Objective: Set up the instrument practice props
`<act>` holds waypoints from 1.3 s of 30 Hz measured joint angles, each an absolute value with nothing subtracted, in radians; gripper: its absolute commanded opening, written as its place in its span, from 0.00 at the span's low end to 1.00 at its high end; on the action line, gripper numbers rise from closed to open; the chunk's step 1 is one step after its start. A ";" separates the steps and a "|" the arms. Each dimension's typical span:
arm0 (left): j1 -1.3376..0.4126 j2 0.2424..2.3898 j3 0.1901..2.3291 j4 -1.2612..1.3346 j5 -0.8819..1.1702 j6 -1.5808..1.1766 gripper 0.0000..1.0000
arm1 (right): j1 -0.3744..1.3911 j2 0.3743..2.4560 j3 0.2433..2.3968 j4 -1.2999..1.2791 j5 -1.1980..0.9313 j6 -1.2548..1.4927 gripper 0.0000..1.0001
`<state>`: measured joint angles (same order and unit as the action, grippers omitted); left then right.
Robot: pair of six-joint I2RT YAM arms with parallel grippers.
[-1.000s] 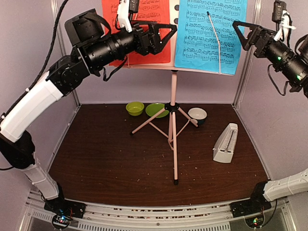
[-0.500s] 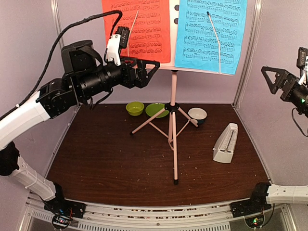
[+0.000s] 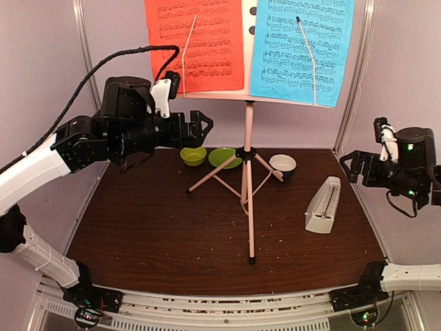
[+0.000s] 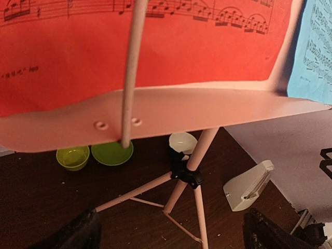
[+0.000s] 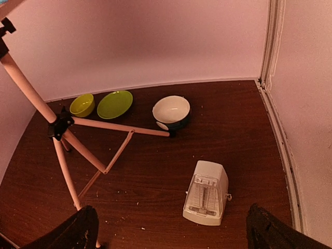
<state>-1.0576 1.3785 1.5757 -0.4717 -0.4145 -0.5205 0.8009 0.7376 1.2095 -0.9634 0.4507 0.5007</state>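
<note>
Your music stand (image 3: pixel 249 131) is upright on its tripod mid-table, with the red page (image 3: pixel 207 48) on the left of its desk and the cyan page (image 3: pixel 289 48) on the right, each behind a wire retainer, so that part looks done. The metronome (image 3: pixel 322 205) sits upright on the table right of the stand's legs, its dial face showing, and is probably the only thing left to attend to. Your left gripper (image 3: pixel 204 125) and right gripper (image 3: pixel 351 167) both hover with jaws apart, holding nothing.

Pink stand (image 3: pixel 248 138) upright holding red page (image 3: pixel 207 41), cyan page (image 3: pixel 296 48); white metronome (image 3: pixel 323 205) beside, seemingly uncovered.
</note>
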 measured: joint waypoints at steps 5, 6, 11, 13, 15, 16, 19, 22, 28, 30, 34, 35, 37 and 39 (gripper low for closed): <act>-1.048 1.382 1.578 -0.582 -0.432 -0.551 0.98 | 0.731 0.825 1.165 -0.976 0.438 0.582 1.00; -1.045 1.382 1.578 -0.601 -0.432 -0.558 0.98 | 0.709 0.845 1.162 -0.981 0.434 0.605 1.00; -1.029 1.357 1.530 -0.636 -0.431 -0.613 0.98 | 0.612 0.951 1.137 -0.989 0.404 0.710 1.00; -1.027 1.332 1.483 -0.638 -0.430 -0.637 0.98 | 0.594 0.986 1.124 -0.988 0.391 0.739 1.00; -1.026 1.316 1.452 -0.640 -0.427 -0.659 0.98 | 0.580 1.018 1.121 -0.986 0.385 0.765 1.00; -1.026 1.314 1.448 -0.641 -0.426 -0.667 0.98 | 0.573 1.032 1.121 -0.983 0.384 0.775 1.00; -1.022 1.312 1.447 -0.641 -0.426 -0.684 0.98 | 0.547 1.072 1.121 -0.979 0.385 0.805 1.00; -1.011 1.313 1.447 -0.644 -0.421 -0.688 0.98 | 0.518 1.118 1.121 -0.973 0.386 0.820 0.99; -0.992 1.312 1.411 -0.635 -0.416 -0.691 0.98 | 0.475 1.214 1.119 -0.941 0.392 0.820 0.95; -0.992 1.306 1.381 -0.629 -0.416 -0.691 0.98 | 0.460 1.235 1.110 -0.915 0.392 0.817 0.94; -0.991 1.283 1.326 -0.631 -0.425 -0.691 0.98 | 0.440 1.276 1.099 -0.880 0.391 0.812 0.90; -0.989 1.273 1.317 -0.629 -0.428 -0.691 0.98 | 0.437 1.291 1.099 -0.871 0.391 0.811 0.88; -0.984 1.251 1.303 -0.628 -0.431 -0.690 0.98 | 0.437 1.316 1.099 -0.856 0.391 0.810 0.85; -0.978 1.232 1.296 -0.628 -0.432 -0.686 0.98 | 0.437 1.338 1.098 -0.845 0.390 0.811 0.83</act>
<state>-0.9783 1.2320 1.2957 -0.6277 -0.4316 -0.6861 0.4366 1.3380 1.0985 -0.8452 0.3901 0.8112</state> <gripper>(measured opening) 0.978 0.861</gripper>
